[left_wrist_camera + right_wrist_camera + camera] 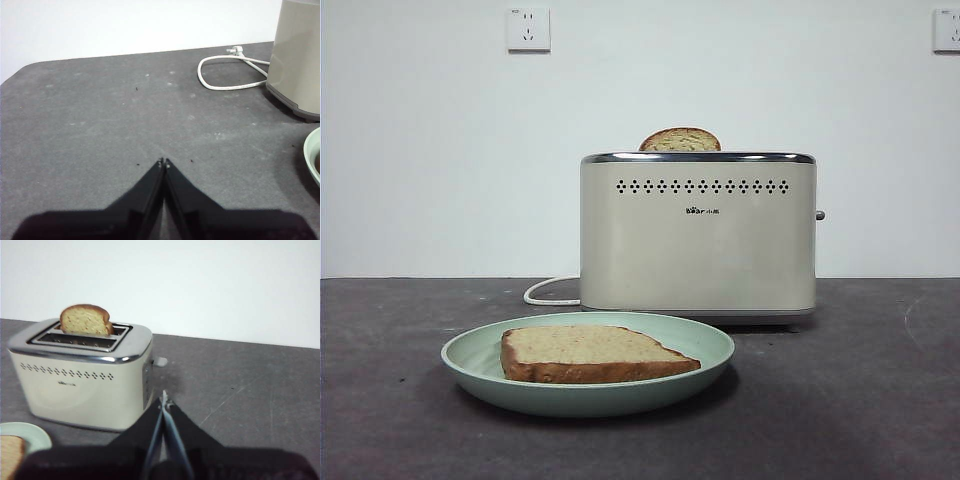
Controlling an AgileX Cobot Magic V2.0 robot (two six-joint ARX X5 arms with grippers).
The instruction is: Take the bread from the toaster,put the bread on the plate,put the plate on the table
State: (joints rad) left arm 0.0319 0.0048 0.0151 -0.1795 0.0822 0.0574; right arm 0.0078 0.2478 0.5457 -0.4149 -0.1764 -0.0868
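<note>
The bread (pixel 590 353) lies flat on the pale green plate (pixel 470 360), which rests on the dark grey table (pixel 860 400) in front of the cream toaster (pixel 698 240). A second slice (pixel 680 140) with a rounded top pokes out of the toaster's rear slot. My left gripper (pixel 164 161) is shut and holds nothing, low over bare table left of the toaster (pixel 300 55) and the plate's rim (pixel 311 150). My right gripper (pixel 163 399) is also shut and holds nothing, to the right of the toaster (pixel 80 385). Neither gripper shows in the front view.
A white cord (pixel 225 75) loops on the table behind the toaster's left side. The toaster's lever knob (pixel 160 361) sticks out of its right end. Two wall sockets (pixel 528 28) sit on the white wall behind.
</note>
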